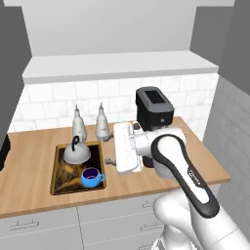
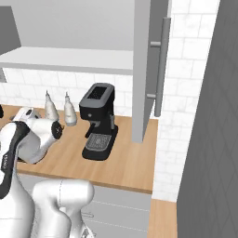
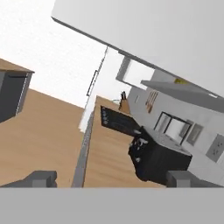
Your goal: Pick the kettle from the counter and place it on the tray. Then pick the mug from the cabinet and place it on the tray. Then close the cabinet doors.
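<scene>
Looking like only door-closing left: kettle (image 1: pixel 77 152) and mug (image 1: pixel 91 177) both sit on tray (image 1: pixel 59 181) near counter's (image 1: pixel 29 190) front edge. Gripper (image 3: pixel 111 180) empty, jaws wide. Open cabinet door (image 2: pixel 143 69) hangs over counter's right end, so swing arm up clear of coffee machine (image 2: pixel 98 122), push flat on panel, not bar handle (image 2: pixel 161 67)

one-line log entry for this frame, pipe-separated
kettle: on tray | mug: on tray | gripper: open, empty | cabinet door: open | next: close doors
</scene>
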{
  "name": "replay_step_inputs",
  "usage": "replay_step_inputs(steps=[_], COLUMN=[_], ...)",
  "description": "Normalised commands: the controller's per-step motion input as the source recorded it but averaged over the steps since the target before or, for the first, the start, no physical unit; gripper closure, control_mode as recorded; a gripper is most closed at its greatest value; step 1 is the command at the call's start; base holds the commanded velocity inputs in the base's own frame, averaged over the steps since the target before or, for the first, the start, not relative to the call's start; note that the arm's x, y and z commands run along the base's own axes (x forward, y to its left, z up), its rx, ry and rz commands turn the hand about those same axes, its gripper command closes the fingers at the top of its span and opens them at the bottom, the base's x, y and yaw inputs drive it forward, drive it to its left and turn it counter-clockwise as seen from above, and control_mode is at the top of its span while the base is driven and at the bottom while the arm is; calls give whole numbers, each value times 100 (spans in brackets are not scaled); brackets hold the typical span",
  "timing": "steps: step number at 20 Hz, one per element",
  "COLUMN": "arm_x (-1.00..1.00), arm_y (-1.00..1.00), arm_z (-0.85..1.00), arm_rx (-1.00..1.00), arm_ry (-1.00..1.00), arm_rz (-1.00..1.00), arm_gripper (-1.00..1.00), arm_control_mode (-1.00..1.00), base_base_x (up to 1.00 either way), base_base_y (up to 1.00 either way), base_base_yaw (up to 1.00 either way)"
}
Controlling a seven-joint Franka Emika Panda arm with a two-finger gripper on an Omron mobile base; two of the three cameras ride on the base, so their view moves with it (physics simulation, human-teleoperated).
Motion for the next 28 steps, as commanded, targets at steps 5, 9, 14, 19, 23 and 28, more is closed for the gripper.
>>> replay_step_inputs(steps=[5, 9, 14, 19, 23, 28], arm_x=[-51, -55, -52, -76, -47, -8], arm_y=[-31, -46, -76, -67, -44, -25], arm_z=[13, -7, 6, -5, -9, -27], arm_rx=[-6, -3, 0, 0, 1, 0], arm_ry=[-4, -8, -10, -16, -16, -18], arm_rz=[-23, 0, -10, -31, -43, -44], arm_gripper=[-100, -100, -100, -100, -100, -100], arm_control_mode=[-100, -100, -100, -100, -100, -100], base_base_x=[0, 0, 0, 0, 0, 0], base_base_y=[0, 0, 0, 0, 0, 0], base_base_yaw=[0, 0, 0, 0, 0, 0])
